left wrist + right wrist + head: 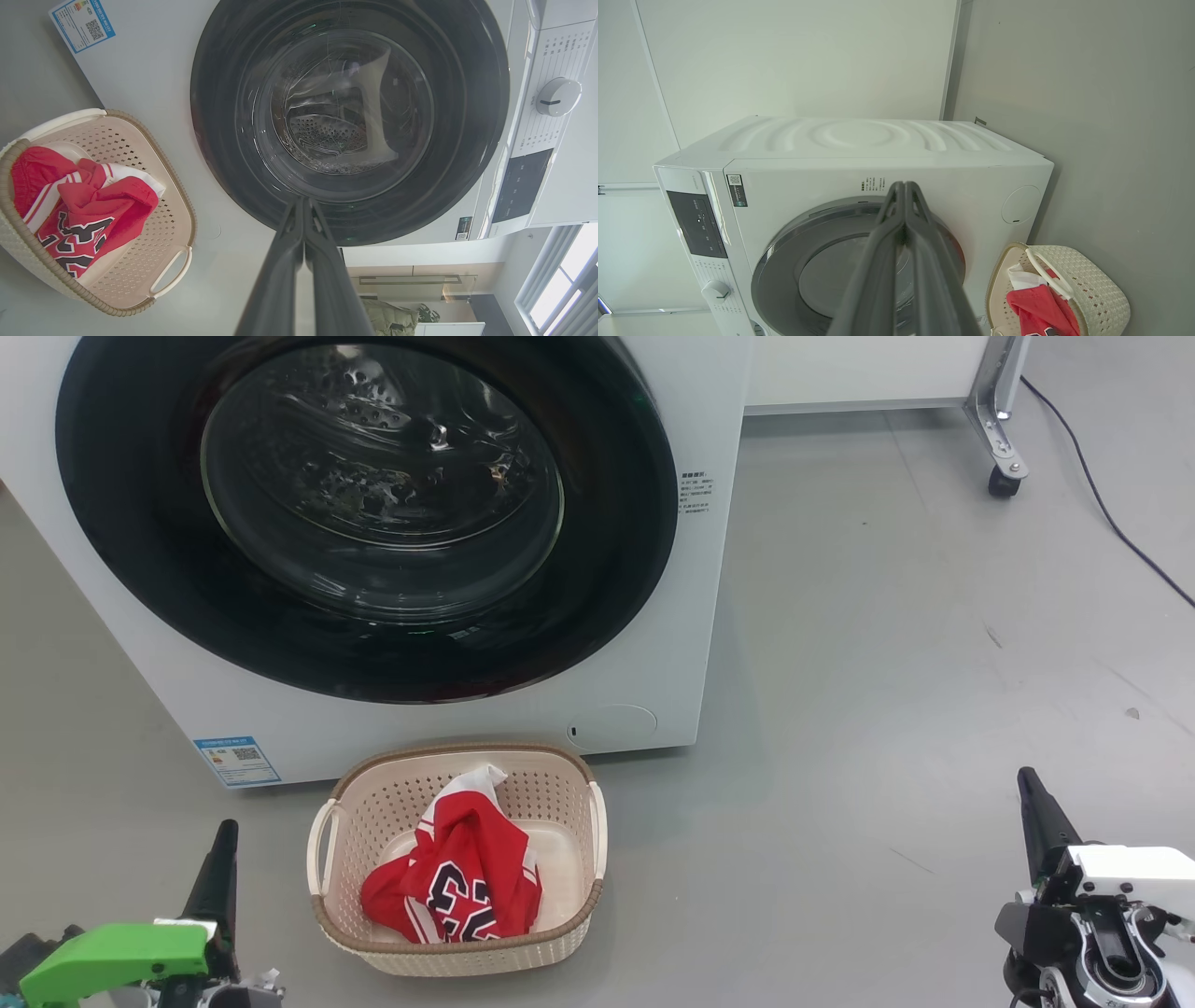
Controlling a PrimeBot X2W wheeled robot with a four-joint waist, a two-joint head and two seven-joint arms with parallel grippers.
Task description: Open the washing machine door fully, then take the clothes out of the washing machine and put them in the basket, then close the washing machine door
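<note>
The white washing machine [635, 644] stands ahead with its round glossy black door [607, 551] lying flat against the front, steel drum visible through the glass. On the floor before it sits the cream basket [560, 793], holding the clothes [467, 873]: a red garment and a red-and-white jersey with dark numerals. My left gripper [224, 831] is at the lower left beside the basket, shut and empty. My right gripper [1027, 779] is at the lower right, well away from the basket, shut and empty. The left wrist view faces the door [224, 154] and basket [173, 205].
Grey floor spreads to the right of the machine. A metal leg on a caster [1004, 481] stands at the back right, with a dark cable [1111, 523] trailing across the floor. A blue label sticker [236, 761] marks the machine's lower left corner.
</note>
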